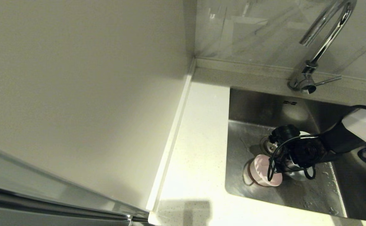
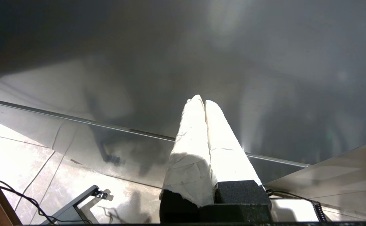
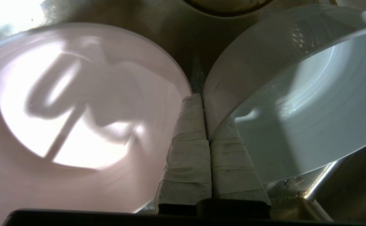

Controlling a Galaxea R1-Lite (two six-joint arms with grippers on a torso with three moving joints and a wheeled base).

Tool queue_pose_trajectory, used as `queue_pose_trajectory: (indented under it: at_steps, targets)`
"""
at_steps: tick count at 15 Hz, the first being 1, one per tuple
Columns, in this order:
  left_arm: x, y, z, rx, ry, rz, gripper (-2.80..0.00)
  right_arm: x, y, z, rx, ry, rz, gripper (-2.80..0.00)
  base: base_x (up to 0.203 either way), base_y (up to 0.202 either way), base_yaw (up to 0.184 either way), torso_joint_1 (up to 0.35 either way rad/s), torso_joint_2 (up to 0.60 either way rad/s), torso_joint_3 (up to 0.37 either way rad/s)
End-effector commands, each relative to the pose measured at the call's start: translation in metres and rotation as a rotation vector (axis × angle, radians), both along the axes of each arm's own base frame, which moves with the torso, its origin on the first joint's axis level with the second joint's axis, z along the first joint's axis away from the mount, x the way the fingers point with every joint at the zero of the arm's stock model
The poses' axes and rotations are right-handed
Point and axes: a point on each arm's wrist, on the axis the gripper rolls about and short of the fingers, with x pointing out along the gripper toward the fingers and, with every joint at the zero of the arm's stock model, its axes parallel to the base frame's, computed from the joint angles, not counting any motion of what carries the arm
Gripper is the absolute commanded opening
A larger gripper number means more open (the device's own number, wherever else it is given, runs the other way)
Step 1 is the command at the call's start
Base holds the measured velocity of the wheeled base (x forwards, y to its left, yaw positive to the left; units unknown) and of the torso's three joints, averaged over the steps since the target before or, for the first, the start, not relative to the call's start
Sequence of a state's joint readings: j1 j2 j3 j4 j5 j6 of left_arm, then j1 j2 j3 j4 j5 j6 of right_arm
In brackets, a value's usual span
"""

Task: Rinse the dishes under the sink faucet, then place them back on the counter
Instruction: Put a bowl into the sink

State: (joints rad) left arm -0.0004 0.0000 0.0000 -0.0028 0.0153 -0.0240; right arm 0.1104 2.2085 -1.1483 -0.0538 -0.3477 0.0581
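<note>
Pale pink dish [image 1: 262, 171], pale grey-white dish [image 3: 296, 103], brushed steel-grey sink [image 1: 252, 110], shiny chrome faucet [image 1: 322, 47], off-white finely speckled surface [image 1: 201, 141], plain cream wall panel [image 1: 76, 94], white-taped end effector fingers [image 3: 189, 150].

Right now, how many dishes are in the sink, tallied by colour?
Pale pink dish: 1
Pale blue-grey dish: 1
Grey-white dish, mostly hidden behind the right arm: 1
Total: 3
</note>
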Motion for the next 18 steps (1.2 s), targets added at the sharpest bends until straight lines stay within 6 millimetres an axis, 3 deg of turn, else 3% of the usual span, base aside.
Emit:
queue_pose_trajectory:
  at_steps: [1,2,3,11,15,18]
  targets:
    - [0.0,0.0,0.0,-0.001,-0.003,-0.001,-2.8,0.002,0.0,-0.004,-0.008,0.007,-0.005,-2.8,0.0,0.0,0.0,0.0,0.0,0.0]
    - [0.0,0.0,0.0,-0.001,-0.003,-0.001,-2.8,0.003,0.0,-0.003,-0.012,0.0,-0.009,-2.8,0.0,0.0,0.0,0.0,0.0,0.0]
    - [0.0,0.0,0.0,-0.001,-0.003,0.0,-2.8,0.004,0.0,-0.001,-0.014,-0.006,-0.011,0.0,0.0,0.0,0.0,0.0,0.0,0.0]
    - [0.0,0.0,0.0,-0.001,-0.003,0.0,-2.8,-0.011,-0.008,0.057,-0.001,-0.144,-0.03,0.0,0.0,0.0,0.0,0.0,0.0,0.0]
    - [0.0,0.0,0.0,-0.001,-0.003,0.0,-2.8,-0.035,-0.016,0.107,0.012,-0.27,-0.047,0.0,0.0,0.0,0.0,0.0,0.0,0.0]
    - [0.0,0.0,0.0,-0.001,-0.003,0.0,-2.8,-0.069,-0.039,0.148,0.023,-0.379,-0.099,0.0,0.0,0.0,0.0,0.0,0.0,0.0]
